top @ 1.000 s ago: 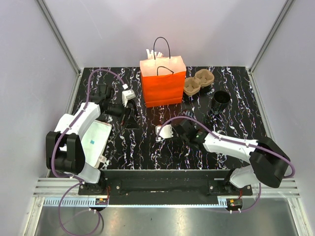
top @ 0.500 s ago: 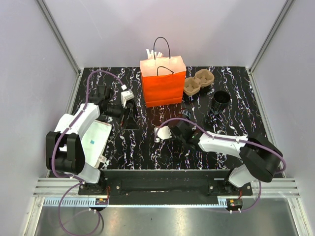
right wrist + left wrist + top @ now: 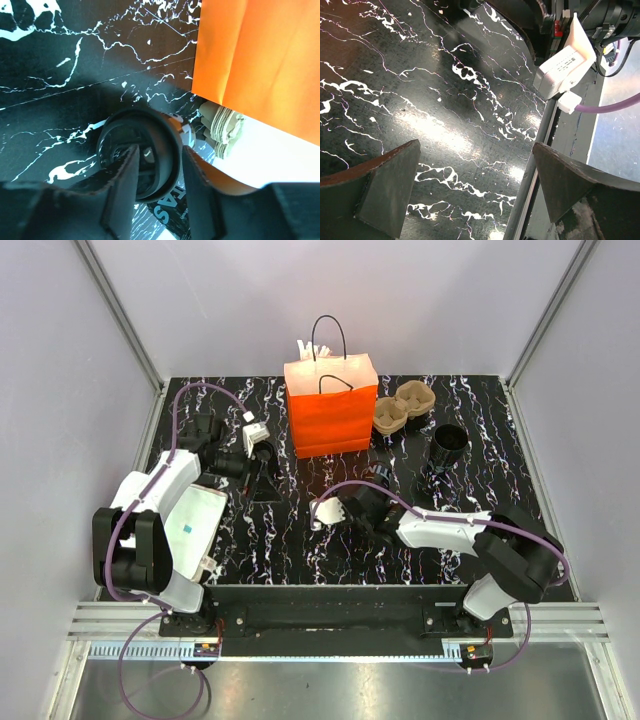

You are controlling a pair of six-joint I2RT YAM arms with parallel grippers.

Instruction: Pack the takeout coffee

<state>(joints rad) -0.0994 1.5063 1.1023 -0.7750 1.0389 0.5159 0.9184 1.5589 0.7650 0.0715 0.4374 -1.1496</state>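
Listing by size.
Desk (image 3: 480, 500): black, white-veined.
Orange paper bag (image 3: 332, 412): upright at the back, mouth up.
Left jaws (image 3: 475, 150): released, grasping nothing, over bare desk.
Right jaws (image 3: 160, 149): straddling the takeout coffee's wall, one finger seemingly inside the rim. They are part open, not clenched.
Takeout coffee (image 3: 150, 121): on the desk near the bag's front corner, right-arm side.
Risk, as judged: a pinch on the thin wall could tip or crush it on lifting, or the cup could catch the bag's lip.
Look: small, round, black, glossy rim.
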